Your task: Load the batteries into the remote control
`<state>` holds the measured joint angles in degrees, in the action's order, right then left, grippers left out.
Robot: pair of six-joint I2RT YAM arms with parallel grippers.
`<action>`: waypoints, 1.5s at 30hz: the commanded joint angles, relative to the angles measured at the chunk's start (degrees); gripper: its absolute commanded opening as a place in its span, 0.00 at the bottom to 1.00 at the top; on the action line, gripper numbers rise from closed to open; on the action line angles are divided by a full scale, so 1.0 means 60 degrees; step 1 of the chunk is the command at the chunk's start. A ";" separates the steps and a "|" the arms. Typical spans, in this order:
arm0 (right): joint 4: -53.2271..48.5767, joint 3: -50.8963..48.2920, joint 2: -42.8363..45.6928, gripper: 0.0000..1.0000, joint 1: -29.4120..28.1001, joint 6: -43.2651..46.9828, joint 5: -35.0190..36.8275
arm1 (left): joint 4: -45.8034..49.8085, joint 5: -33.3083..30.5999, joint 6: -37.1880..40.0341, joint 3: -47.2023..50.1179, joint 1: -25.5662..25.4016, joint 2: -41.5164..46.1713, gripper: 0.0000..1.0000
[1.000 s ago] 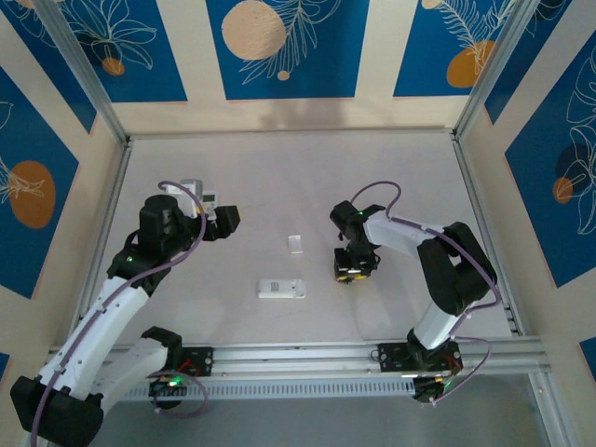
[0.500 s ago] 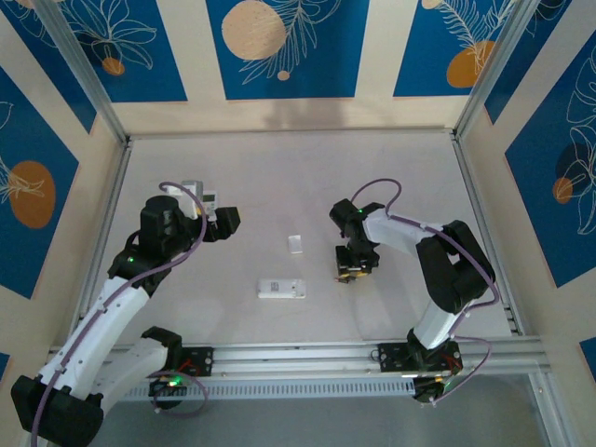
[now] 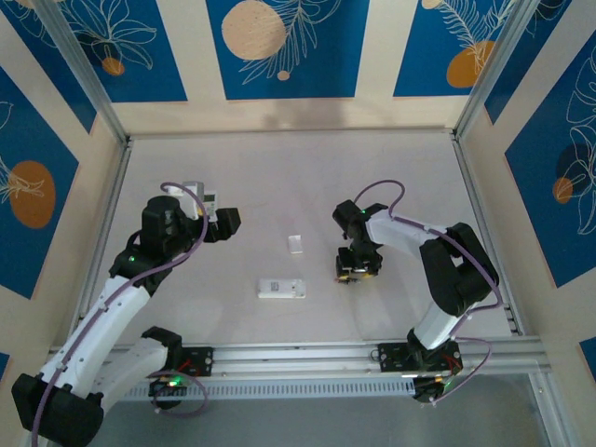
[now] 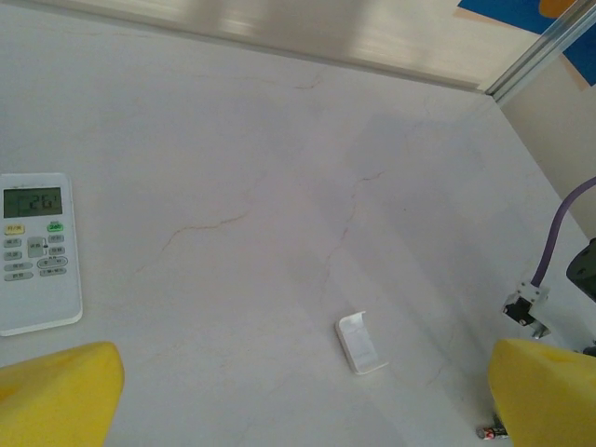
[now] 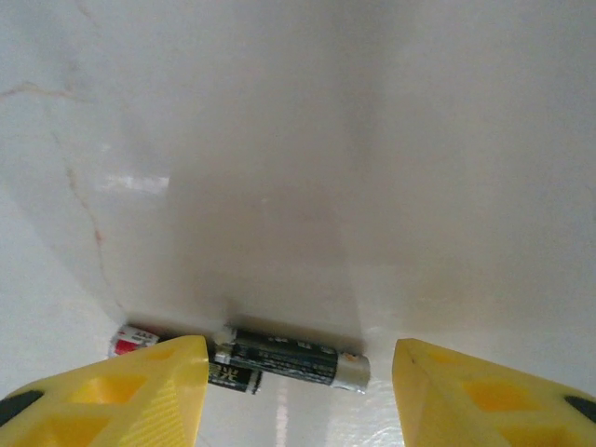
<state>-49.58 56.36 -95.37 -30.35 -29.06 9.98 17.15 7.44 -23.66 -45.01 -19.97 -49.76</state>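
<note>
A small white remote control [image 3: 281,289] lies mid-table, and its loose white battery cover [image 3: 296,244] [image 4: 361,343] sits a little behind it. My right gripper [image 3: 355,271] [image 5: 298,396] points down at the table to the right of the remote, open. A dark battery [image 5: 293,357] lies crosswise between its yellow fingers [image 5: 130,391], untouched by the right finger. A second battery [image 5: 136,339] with a red and white end is partly hidden behind the left finger. My left gripper [image 3: 226,221] [image 4: 300,400] hovers open and empty at the left.
A larger white remote with a display [image 3: 200,196] [image 4: 37,253] lies face up just behind the left gripper. Metal rails edge the table, and patterned walls [image 3: 279,47] enclose it. One battery end [image 4: 492,431] shows under the right gripper.
The right gripper's jaws have spread wider over the batteries, and its wrist has shifted slightly right. The left arm has not moved.
</note>
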 commanded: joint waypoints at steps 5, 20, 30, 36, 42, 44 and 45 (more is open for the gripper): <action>-0.0466 -0.0211 -0.0142 0.51 0.0041 -0.0180 0.0049 | -0.0156 0.0167 -0.0128 0.0120 -0.0041 0.0002 1.00; -0.0364 -0.0614 0.0852 0.52 0.1021 -0.1035 0.0734 | -0.0107 0.0194 -0.0155 0.0120 -0.0041 0.0052 1.00; 0.0004 -0.1331 0.1899 0.58 0.1044 -0.1277 -0.1150 | -0.0222 0.0263 -0.0295 0.0192 -0.0041 0.0046 1.00; 0.0246 -0.1726 0.3503 0.56 0.0515 -0.1577 -0.0949 | -0.0181 0.0319 -0.0305 0.0223 -0.0041 0.0110 1.00; 0.0600 -0.1076 0.4107 0.58 -0.0867 0.1147 0.0126 | -0.0481 0.0435 -0.0446 0.0357 -0.0041 0.0069 1.00; 0.0783 -0.0847 0.3832 0.58 -0.1156 0.1785 0.0445 | -0.0515 0.0527 -0.0502 0.0354 -0.0041 0.0061 1.00; 0.0884 -0.0755 0.3664 0.58 -0.1173 0.2140 0.0229 | -0.0446 0.0530 -0.0513 0.0354 -0.0041 0.0107 1.00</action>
<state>-46.26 49.87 -71.79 -36.51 -25.26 9.93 15.84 9.02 -25.67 -43.35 -19.97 -49.69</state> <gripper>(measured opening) 0.581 0.999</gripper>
